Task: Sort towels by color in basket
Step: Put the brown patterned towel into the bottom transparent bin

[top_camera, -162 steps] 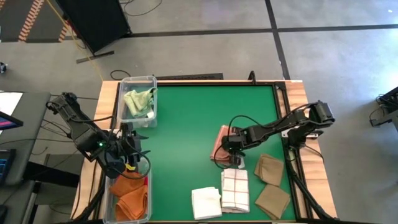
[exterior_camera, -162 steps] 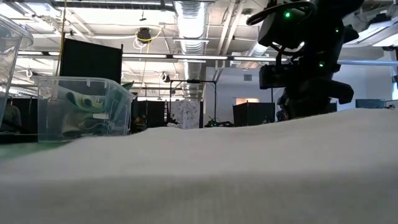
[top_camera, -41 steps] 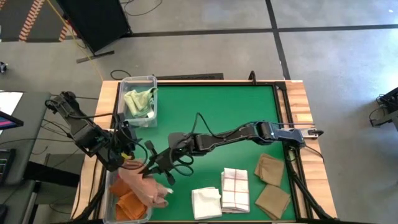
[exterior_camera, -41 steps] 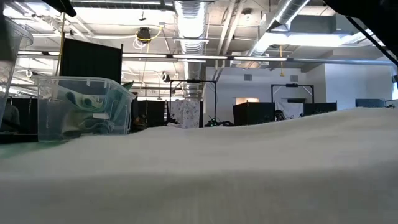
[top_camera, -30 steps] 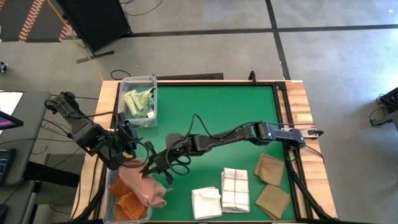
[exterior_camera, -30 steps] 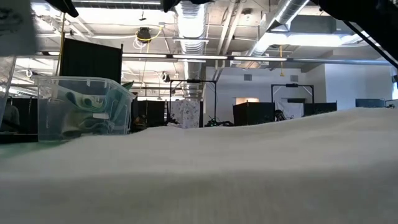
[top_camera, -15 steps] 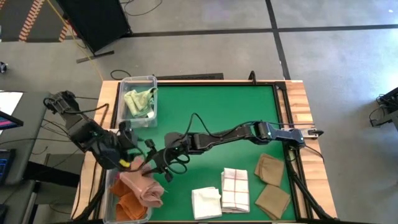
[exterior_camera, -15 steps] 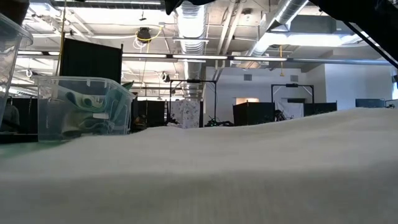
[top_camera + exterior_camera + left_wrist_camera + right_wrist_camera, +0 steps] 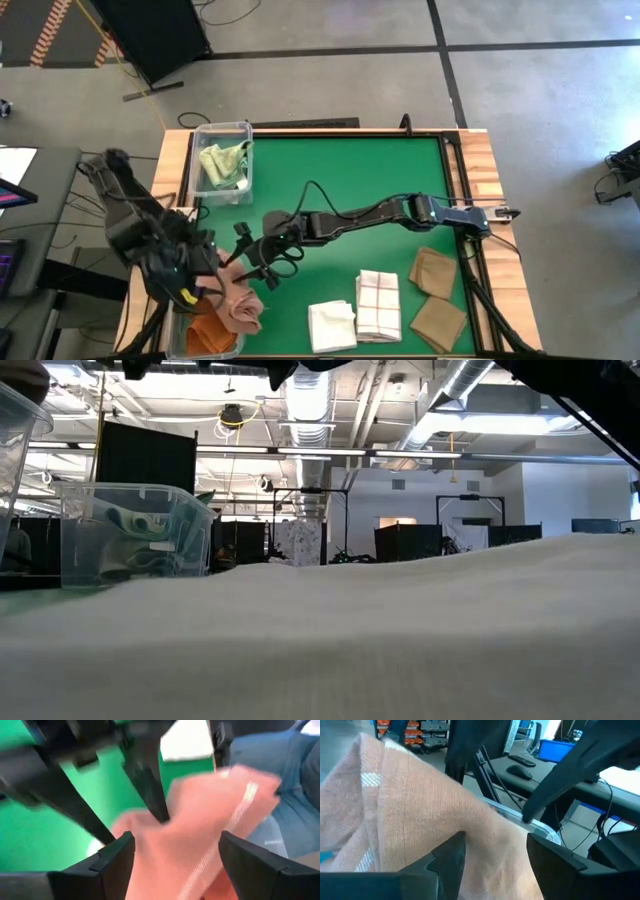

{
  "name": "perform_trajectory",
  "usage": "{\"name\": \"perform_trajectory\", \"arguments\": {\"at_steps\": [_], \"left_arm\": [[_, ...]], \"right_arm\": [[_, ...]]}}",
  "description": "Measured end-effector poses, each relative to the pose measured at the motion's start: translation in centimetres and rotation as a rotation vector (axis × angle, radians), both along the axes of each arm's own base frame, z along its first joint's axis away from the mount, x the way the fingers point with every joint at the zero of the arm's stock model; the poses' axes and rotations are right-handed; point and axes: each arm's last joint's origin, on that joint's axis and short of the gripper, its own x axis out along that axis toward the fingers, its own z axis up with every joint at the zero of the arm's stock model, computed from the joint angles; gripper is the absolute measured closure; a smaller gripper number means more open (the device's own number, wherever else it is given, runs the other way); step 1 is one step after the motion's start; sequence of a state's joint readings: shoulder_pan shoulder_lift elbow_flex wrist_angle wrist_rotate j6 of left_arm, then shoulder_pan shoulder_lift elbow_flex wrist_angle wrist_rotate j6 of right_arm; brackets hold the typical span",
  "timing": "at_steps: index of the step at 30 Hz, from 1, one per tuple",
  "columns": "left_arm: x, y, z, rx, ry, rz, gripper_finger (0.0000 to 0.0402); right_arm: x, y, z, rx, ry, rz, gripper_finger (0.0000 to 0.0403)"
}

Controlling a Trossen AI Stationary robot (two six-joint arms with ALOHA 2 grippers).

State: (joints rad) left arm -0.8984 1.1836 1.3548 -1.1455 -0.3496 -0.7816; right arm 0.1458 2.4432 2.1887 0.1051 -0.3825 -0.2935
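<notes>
Left gripper [image 9: 205, 290] over near bin [image 9: 232, 345], fingers [image 9: 117, 852] spread wide either side of salmon pink towel [image 9: 238, 305], not pinching it. Right gripper [image 9: 248, 262] just beside, fingers apart, towel released. Towel draped over bin rim onto rust-orange towels [image 9: 205, 328]. Pale green towels [image 9: 224, 160] in far bin [image 9: 245, 128]. White towel [image 9: 331, 326], checked towel [image 9: 378, 304], tan towels [image 9: 434, 294] on green mat [image 9: 340, 180].

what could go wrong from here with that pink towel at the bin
1. The salmon pink towel lies half over the rim of the clear bin holding the rust-orange towels; it may slide out onto the green table.
2. The right gripper and left gripper, both open, sit close together at the towel, so the arms could bump.
3. The cloth bunches between the right fingers and could snag as that arm withdraws.
</notes>
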Motion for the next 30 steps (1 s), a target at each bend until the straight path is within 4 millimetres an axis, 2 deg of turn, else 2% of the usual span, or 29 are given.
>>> {"name": "perform_trajectory", "arguments": {"at_steps": [8,12,18,21,23,27,30], "left_arm": [[0.4,-2.7,-1.9,-0.004,0.112,0.022,0.0103],[1.1,-3.7,-3.2,0.067,0.149,0.016,0.0103],[2.2,-3.9,-5.7,0.252,0.262,0.103,0.0114],[2.5,-4.4,-6.6,0.304,0.288,0.09,0.015],[2.6,-4.7,-6.9,0.322,0.304,0.072,0.0188],[2.5,-5.1,-7.3,0.336,0.333,0.034,0.0281],[2.1,-5.2,-7.3,0.323,0.355,0.011,0.0353]], "right_arm": [[0.1,-0.7,-0.1,-0.001,0.01,-0.012,0.0163],[0.1,-0.7,-0.1,-0.001,0.01,-0.012,0.0163],[0.1,-0.8,-0.3,0.0,0.03,-0.014,0.0163],[0.1,-0.8,-0.4,-0.003,0.047,-0.02,0.0163],[0.0,-0.8,-0.6,-0.008,0.065,-0.026,0.0163],[-0.2,-1.0,-0.7,-0.023,0.116,-0.032,0.0163],[-0.8,-1.2,0.0,-0.054,0.153,-0.042,0.0163]]}}
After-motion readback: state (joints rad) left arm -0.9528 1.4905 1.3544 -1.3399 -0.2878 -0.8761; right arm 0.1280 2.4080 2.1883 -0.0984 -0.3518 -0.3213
